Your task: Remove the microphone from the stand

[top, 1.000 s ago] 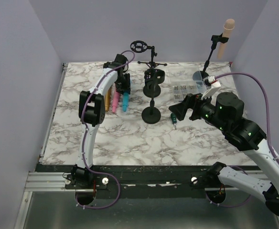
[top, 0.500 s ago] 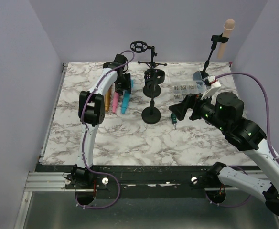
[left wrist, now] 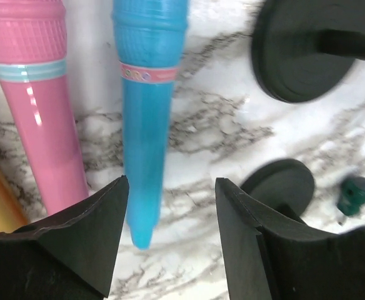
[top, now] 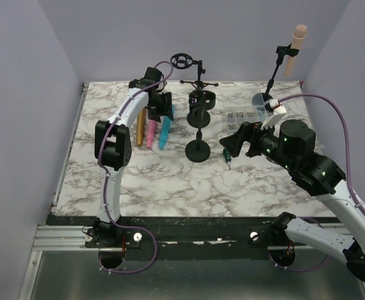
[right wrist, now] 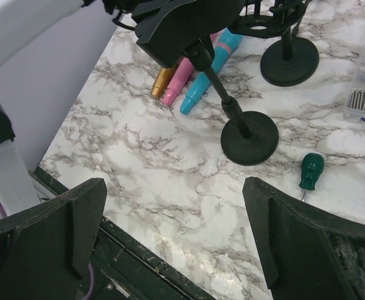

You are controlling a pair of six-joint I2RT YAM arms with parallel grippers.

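**A:** Starting left: seeing the left arm (top: 125, 112) stretched out to the back of the desk (top: 170, 181). Hangs right above three mics lying flat, side by side.

**B:** Counting a gold mic (right wrist: 162, 79), a pink mic (left wrist: 35, 106) and a blue mic (left wrist: 146, 112). From the wrist view, looking straight down on the blue mic's narrow tail, framed between the two black fingers (left wrist: 89, 244).

**A:** And the left jaws?

**B:** Released, spread wide, gripping nothing. Can't tell for sure about any touch with the blue mic, but looks to be hovering just above it.

**A:** Swinging right now. Finding the right arm (top: 301, 153) out over the right half of the desk, right jaws likewise splayed apart, holding nothing.

**B:** Below them, spotting a green screwdriver (right wrist: 310, 170) on the marble. Just beside that, the near stand (top: 198, 152), upright on its round base. Farther back, a clear box (top: 242, 115) of small metal parts.

**A:** Any mic sitting in a stand?

**B:** Yes, at the far right corner. Seeing a beige mic (top: 299, 36) clipped at the top of a tall stand (top: 286, 52), pointing upward, well apart from both arms.
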